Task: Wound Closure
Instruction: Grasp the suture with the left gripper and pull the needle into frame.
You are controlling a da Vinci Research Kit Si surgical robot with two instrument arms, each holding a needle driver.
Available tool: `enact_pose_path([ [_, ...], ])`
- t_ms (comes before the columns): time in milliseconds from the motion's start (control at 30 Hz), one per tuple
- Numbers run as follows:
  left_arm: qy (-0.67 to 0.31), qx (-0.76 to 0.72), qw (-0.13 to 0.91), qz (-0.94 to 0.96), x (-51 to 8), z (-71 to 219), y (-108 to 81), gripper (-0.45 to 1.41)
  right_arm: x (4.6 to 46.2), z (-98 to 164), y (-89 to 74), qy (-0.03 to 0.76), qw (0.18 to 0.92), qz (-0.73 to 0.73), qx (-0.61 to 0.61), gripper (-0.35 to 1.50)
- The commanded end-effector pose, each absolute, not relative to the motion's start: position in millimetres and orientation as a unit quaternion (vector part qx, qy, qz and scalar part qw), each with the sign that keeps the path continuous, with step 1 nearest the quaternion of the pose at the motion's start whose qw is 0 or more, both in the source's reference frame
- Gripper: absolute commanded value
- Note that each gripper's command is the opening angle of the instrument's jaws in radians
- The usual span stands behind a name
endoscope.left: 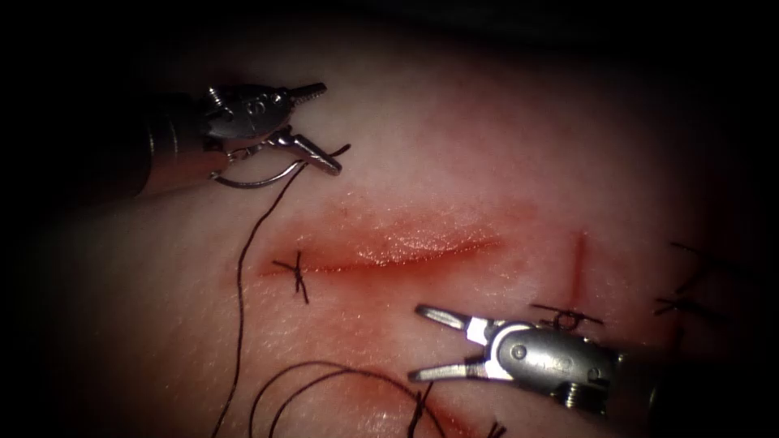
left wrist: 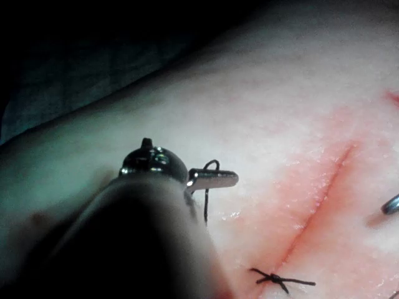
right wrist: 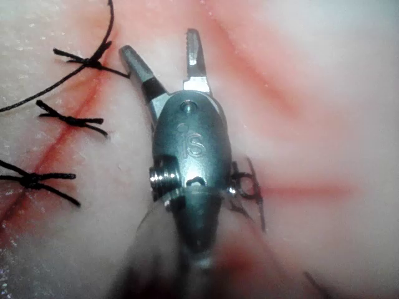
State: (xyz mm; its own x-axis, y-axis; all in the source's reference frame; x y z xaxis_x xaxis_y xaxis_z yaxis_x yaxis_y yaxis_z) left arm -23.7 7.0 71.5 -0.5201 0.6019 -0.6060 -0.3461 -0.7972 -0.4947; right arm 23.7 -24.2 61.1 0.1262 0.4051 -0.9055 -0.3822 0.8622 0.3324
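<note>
My left tool (endoscope.left: 312,122), jaws apart, carries the needle (endoscope.left: 260,180) off the tissue (endoscope.left: 454,146) above-left of the cut (endoscope.left: 389,251); right tool (endoscope.left: 422,345) open, empty: regrip mid-curve, square to cut.

Left tool (endoscope.left: 312,122): far left of the cut (endoscope.left: 389,253).
Right tool (endoscope.left: 422,345): near right.
Needle (endoscope.left: 260,180): at left tool.
Knot (endoscope.left: 296,274): cut's left end.
</note>
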Motion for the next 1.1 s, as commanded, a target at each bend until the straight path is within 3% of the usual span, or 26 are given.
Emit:
enact_pose_path([
  [33, -0.157, -0.404, 0.274, 0.859, -23.7, 71, 6.9, 1.13, 24.6, 62, -24.5, 0.607, 0.75, 0.264, 0.011, 0.79],
  [633, -0.135, -0.311, 0.187, 0.922, -6.9, 62, -2.0, 1.1, 25.5, 62, -25.2, 0.607, 0.75, 0.263, 0.018, 0.83],
  [700, -0.134, -0.303, 0.184, 0.925, -5.7, 62, -1.0, 0.93, 25.7, 62, -25.2, 0.608, 0.749, 0.262, 0.019, 0.83],
  [733, -0.126, -0.305, 0.191, 0.924, -5.4, 62, -0.3, 0.66, 25.8, 63, -25.2, 0.609, 0.749, 0.261, 0.019, 0.83],
  [800, -0.094, -0.329, 0.184, 0.922, -5.3, 62, 1.7, 0.34, 26.2, 63, -25.3, 0.609, 0.749, 0.259, 0.02, 0.83],
  [1000, -0.03, -0.354, 0.11, 0.928, -7.7, 63, 7.5, 0.31, 26.6, 63, -25.6, 0.61, 0.749, 0.26, 0.022, 0.86],
  [1100, -0.055, -0.354, 0.194, 0.913, -8.8, 65, 8.8, 0.36, 26.3, 63, -25.8, 0.61, 0.749, 0.259, 0.022, 0.84],
])
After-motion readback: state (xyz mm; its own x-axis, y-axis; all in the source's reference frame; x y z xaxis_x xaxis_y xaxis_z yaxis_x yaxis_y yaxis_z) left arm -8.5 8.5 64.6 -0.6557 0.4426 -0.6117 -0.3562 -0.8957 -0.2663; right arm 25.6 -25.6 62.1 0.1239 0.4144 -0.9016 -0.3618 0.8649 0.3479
